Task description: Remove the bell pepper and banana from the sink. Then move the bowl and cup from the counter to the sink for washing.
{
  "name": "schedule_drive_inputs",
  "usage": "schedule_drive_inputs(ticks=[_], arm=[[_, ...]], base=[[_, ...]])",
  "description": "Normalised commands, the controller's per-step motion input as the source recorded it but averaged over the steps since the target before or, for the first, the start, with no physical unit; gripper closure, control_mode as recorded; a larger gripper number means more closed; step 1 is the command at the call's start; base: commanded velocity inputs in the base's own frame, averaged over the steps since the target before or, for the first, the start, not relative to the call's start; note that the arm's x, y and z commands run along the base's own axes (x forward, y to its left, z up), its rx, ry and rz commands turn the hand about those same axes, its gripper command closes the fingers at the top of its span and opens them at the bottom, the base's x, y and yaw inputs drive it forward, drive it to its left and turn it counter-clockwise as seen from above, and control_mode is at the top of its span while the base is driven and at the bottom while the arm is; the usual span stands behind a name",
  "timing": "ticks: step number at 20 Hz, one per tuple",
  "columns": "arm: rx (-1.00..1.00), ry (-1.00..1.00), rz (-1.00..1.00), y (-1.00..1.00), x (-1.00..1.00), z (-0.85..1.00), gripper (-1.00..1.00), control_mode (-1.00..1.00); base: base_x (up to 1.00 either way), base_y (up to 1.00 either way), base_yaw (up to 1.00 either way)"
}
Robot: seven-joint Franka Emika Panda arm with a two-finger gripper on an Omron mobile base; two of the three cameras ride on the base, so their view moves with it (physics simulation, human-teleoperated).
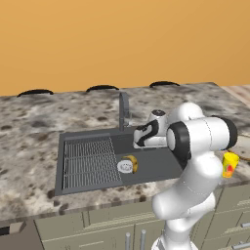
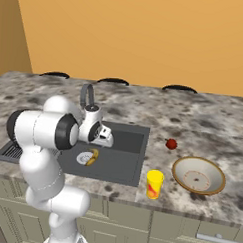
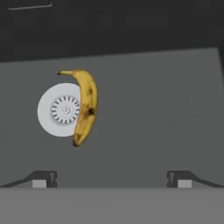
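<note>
base views flank the sink [image 1: 146,163]; hand view looks down.

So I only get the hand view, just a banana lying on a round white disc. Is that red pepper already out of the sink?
Observer: Yes. The right base view shows the bell pepper on the counter, right of the sink.
Operator: And the bowl and the cup, where are they?
Observer: The bowl stands on the counter nearer the front edge than the pepper; the cup stands upright to its left, by the sink's corner.
Operator: Is the hand close to the banana?
Observer: The gripper hangs above the basin with its jaws open; the banana lies below it, partly over the drain, not touched.
</note>
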Motion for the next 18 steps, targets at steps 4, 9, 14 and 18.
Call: schedule_drive_inputs(ticks=[4,9,14,18], arm=[[0.0,-0.05,0.0,0.19,0.13,-0.32,-1.0,-1.0],[0.0,-0.07,0.0,0.18,0.16,-0.32,-1.0,-1.0],[0.0,-0.08,0.0,0.16,0.15,-0.32,-1.0,-1.0],[0.0,-0.07,0.0,0.13,0.15,-0.31,-1.0,-1.0]], base=[[0.0,0.0,0.0],[0.0,0.0,0.0],[0.0,0.0,0.0],[0.0,0.0,0.0]])
